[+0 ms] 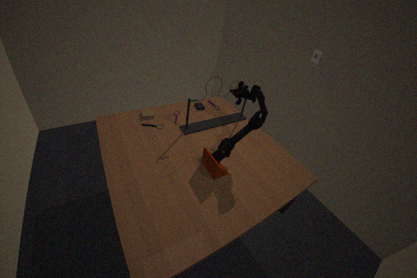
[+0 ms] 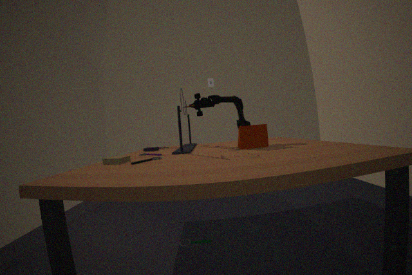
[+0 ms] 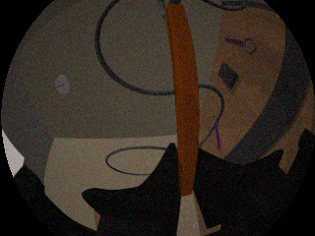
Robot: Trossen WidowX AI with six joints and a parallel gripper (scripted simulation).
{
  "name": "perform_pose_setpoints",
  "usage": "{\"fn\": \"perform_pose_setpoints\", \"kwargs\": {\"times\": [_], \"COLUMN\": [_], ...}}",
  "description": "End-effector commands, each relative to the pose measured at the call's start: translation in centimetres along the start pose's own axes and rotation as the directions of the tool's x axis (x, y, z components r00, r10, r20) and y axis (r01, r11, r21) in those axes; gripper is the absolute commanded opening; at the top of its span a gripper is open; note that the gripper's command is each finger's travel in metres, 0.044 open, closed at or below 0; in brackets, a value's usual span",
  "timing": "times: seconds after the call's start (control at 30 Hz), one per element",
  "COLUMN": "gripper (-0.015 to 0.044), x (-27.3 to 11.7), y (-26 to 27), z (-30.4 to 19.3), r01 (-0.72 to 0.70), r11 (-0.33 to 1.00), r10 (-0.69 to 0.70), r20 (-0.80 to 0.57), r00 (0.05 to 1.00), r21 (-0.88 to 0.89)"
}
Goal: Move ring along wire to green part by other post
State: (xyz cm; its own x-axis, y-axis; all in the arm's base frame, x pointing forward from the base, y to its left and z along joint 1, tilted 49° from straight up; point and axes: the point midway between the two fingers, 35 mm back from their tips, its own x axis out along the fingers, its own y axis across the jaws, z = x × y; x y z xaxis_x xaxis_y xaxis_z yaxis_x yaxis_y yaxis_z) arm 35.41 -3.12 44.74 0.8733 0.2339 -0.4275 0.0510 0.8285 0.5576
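Note:
My gripper [image 1: 232, 90] [image 2: 192, 105] [image 3: 177, 147] is shut on the orange handle [image 3: 184, 64] [image 2: 187, 106]. It holds the handle high beside the wire, toward the far post. The ring is mostly beyond the top edge of the wrist view and hard to make out elsewhere; I cannot tell its gap to the wire. The thin grey wire [image 1: 214, 77] [image 2: 181, 89] [image 3: 133, 89] bends in loops and passes behind the handle in the wrist view. The near post [image 1: 187, 114] [image 2: 179, 129] has a green wire part [image 1: 193, 100] at its top. The far post [image 1: 243, 109] [image 2: 189, 129] has its top hidden by my gripper in the top view.
The posts stand on a dark base board [image 1: 215, 124]. Behind it lie a dark box [image 1: 199, 106] and a purple-handled ring [image 1: 212, 103]. Another purple handle [image 1: 175, 118], a black handle [image 1: 148, 125] and a beige block [image 1: 147, 118] lie left. My orange base [image 1: 212, 167] [image 2: 252, 137] stands in front.

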Motion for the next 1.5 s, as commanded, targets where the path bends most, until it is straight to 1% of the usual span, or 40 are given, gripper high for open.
{"fn": "perform_pose_setpoints", "kwargs": {"times": [0.0, 0.33, 0.7, 1.07, 1.47], "gripper": [-0.015, -0.015, -0.015, -0.015, -0.015], "x": [-0.1, -0.1, -0.3, -0.5, -1.0], "y": [-0.3, -1.4, -2.7, -3.9, -4.9], "z": [0.1, 0.3, 0.7, 1.4, 2.3], "r01": [0.042, 0.142, 0.254, 0.356, 0.449], "r11": [0.996, 0.959, 0.871, 0.738, 0.55], "r10": [-0.041, -0.139, -0.243, -0.331, -0.404], "r20": [0.008, 0.033, 0.082, 0.152, 0.247], "r00": [0.999, 0.99, 0.967, 0.931, 0.881], "r21": [-0.08, -0.244, -0.42, -0.573, -0.704]}}
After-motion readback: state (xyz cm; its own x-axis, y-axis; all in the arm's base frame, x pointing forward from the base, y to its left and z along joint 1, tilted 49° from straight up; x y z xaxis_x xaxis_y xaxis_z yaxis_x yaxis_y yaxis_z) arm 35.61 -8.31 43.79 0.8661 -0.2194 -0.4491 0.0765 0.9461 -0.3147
